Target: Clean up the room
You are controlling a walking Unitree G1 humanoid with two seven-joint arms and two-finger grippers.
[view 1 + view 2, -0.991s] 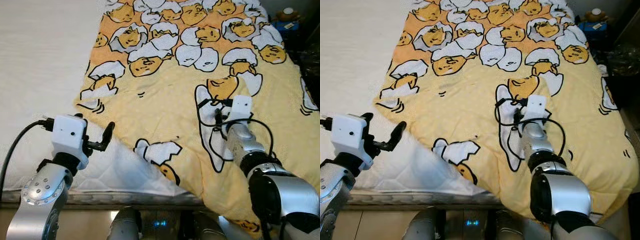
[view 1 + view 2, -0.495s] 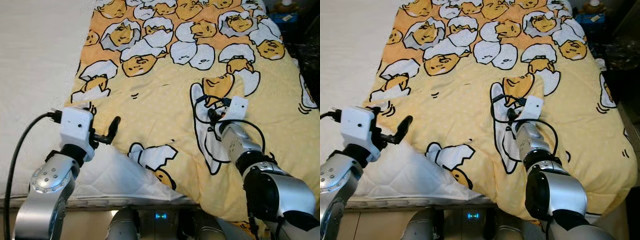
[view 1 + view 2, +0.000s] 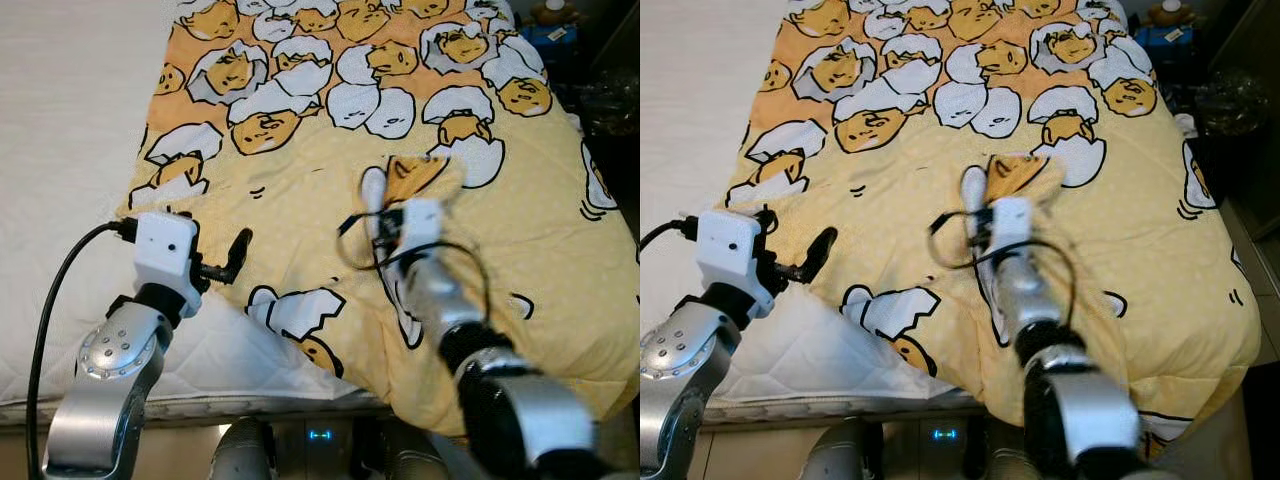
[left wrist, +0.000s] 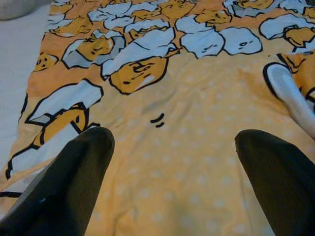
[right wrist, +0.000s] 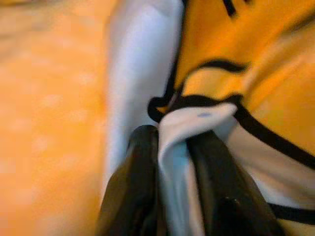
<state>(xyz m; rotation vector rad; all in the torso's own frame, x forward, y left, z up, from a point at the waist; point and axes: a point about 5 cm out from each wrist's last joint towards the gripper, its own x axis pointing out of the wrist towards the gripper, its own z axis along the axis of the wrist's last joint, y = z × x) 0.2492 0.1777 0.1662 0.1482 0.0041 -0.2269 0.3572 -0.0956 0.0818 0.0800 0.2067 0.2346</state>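
Observation:
A yellow blanket printed with egg characters lies spread over the white bed. My right gripper sits near the blanket's middle, shut on a pinched fold of the blanket; the cloth bunches up between its black fingers. My left gripper hovers at the blanket's near left edge, open, with the yellow cloth visible between its two black fingers and nothing held.
White quilted mattress shows bare beside the blanket's near left corner. The bed's front edge runs just before my body. Dark clutter and a blue box stand at the far right beside the bed.
My right gripper has pulled the pinched blanket leftward, raising a ridge. The left gripper has moved forward to the blanket's edge. The camera has shifted slightly.

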